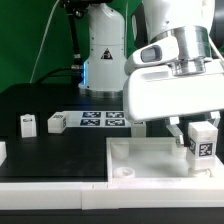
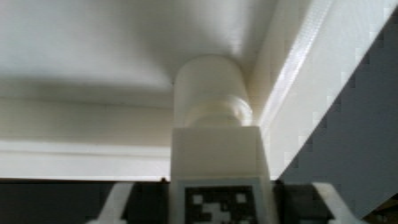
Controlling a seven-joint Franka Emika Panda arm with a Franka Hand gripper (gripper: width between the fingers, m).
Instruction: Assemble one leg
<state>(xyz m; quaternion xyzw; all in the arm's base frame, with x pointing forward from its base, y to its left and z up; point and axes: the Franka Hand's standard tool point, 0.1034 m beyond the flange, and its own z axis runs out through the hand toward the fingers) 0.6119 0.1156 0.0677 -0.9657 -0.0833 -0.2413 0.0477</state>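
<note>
Wrist view first: the leg (image 2: 217, 150) sits dead centre between my fingers (image 2: 121, 203), tag face turned out toward my wrist camera, and my gripper (image 2: 222, 205) is clamped on its sides, one pad each side. That squeeze on the flat flanks is what stops it from twisting while I line it up. Just past my fingertips the block runs into a rounded column tucked into a corner of the white tray piece (image 2: 98, 60). Whether that column is the leg's own end or the tray's corner socket, I can't tell from here. Over to the exterior view: the leg (image 1: 203, 142) hangs below my gripper (image 1: 200, 134), roughly upright. It is low over the end of the white tray piece (image 1: 150, 149) that lies directly under my fingers. Touching or just clear of it? Too close to call. My read is that I'm at the seating step, bringing the leg to a corner socket, so it needs to be straight before it goes in. A tilt now could jam it or skid it off the rim. Well away from my fingers, out on the black table (image 1: 60, 150), three spare legs (image 1: 27, 124) (image 1: 57, 122) wait untouched. The marker board (image 1: 103, 120) lies between them and me.
</note>
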